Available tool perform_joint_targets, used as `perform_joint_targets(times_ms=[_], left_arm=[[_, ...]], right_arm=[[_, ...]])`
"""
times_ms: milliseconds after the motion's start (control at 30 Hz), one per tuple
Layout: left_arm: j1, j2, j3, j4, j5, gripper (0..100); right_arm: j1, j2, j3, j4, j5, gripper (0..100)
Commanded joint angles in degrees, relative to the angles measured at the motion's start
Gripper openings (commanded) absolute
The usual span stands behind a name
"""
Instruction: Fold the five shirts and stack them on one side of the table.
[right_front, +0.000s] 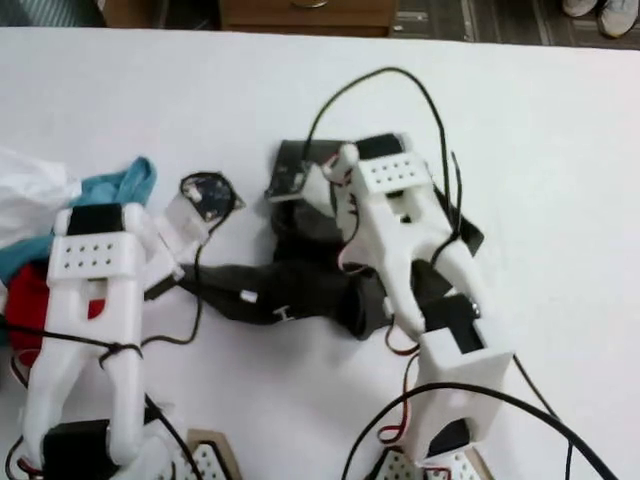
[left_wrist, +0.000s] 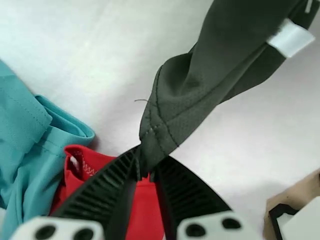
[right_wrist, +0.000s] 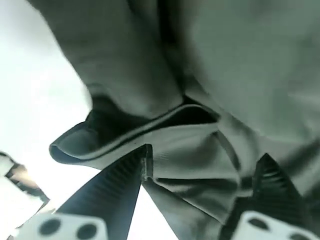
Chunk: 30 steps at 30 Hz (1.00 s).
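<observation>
A dark shirt (right_front: 300, 295) lies bunched in the middle of the white table (right_front: 540, 150). My left gripper (right_front: 178, 268) sits at its left end. In the left wrist view the left gripper (left_wrist: 145, 167) is shut on a hemmed corner of the dark shirt (left_wrist: 210, 75). My right gripper (right_front: 303, 190) hangs over the far part of the cloth. Seen from the right wrist, the right gripper (right_wrist: 205, 155) is open, its fingers (right_wrist: 125, 185) spread with a fold of the dark shirt (right_wrist: 225, 75) between them. A teal shirt (right_front: 125, 182) and a red shirt (right_front: 30, 300) lie heaped at the left edge.
A white garment (right_front: 30, 190) lies crumpled beside the teal shirt (left_wrist: 25, 145) and the red shirt (left_wrist: 80, 172). Black cables (right_front: 420, 95) loop over the right arm. The arm bases (right_front: 210, 455) stand at the near edge. The table's far right corner is bare.
</observation>
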<state>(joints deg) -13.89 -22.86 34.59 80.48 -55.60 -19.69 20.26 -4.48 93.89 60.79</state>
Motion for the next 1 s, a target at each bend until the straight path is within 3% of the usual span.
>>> perform_joint_targets(times_ms=[0,400,733,967], left_arm=[[-0.44,-1.93,-0.31,0.26,-0.09,2],[-0.44,-1.93,-0.31,0.26,-0.09,2],[-0.44,-1.93,-0.31,0.26,-0.18,2],[-0.35,-1.93,-0.31,0.26,-0.18,2]], right_arm=[[-0.75,-1.19,4.57,-4.62,-2.29,32.3],[-3.38,-11.47,17.23,-22.29,-23.38,32.3],[-4.7,-9.01,19.25,-21.58,-23.38,32.0],[-4.62,-7.69,18.9,-24.04,-33.05,16.9]])
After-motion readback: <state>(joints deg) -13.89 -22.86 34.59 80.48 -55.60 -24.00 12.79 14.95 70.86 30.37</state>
